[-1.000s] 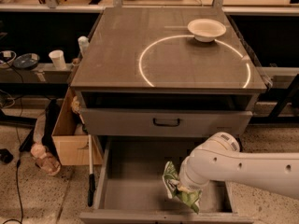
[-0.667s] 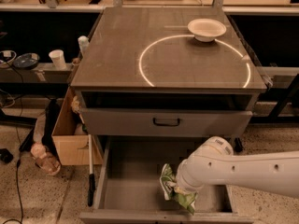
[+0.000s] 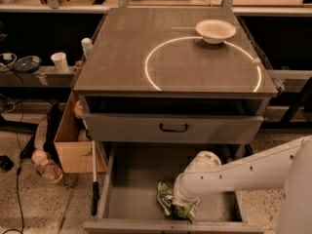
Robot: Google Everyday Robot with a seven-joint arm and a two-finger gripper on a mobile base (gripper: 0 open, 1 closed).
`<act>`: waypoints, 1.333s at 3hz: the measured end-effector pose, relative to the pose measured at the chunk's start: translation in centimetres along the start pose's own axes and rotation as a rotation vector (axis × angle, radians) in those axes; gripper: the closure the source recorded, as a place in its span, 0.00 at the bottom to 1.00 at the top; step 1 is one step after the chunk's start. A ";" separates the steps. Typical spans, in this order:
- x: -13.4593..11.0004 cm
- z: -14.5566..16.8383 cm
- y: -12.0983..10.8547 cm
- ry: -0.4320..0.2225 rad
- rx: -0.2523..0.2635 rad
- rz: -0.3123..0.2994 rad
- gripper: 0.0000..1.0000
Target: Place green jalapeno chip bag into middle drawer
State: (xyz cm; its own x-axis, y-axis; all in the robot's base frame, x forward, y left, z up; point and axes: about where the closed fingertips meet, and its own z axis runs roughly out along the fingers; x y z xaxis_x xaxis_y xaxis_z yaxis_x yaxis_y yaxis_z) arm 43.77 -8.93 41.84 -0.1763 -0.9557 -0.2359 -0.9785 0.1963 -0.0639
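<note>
Robotics lab: grey metal drawer cabinet [image 3: 214,129] with a white circle [image 3: 146,68] marked on its worktop [image 3: 122,52], cluttered bench [image 3: 34,76], loose cable [image 3: 18,194], cardboard box [image 3: 78,156] on speckled floor [image 3: 46,206], robot arm [image 3: 243,172] with jaws down in the open middle drawer [image 3: 139,179].

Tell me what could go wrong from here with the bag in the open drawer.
The claw sits low in the middle drawer, on the green jalapeno chip bag near its front edge. Risks: the bag may cling and lift out with the claw; the arm could knock that edge when rising.
</note>
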 end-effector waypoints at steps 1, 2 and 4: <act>-0.2 3.0 0.1 0.011 -0.021 -0.012 0.97; -0.2 3.0 0.1 0.011 -0.021 -0.012 0.74; -0.2 3.0 0.1 0.011 -0.021 -0.012 0.27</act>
State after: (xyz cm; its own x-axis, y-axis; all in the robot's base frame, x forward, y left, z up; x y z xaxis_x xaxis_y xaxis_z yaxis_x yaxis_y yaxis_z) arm 44.02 -8.04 39.02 -0.1654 -0.9603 -0.2247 -0.9826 0.1801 -0.0462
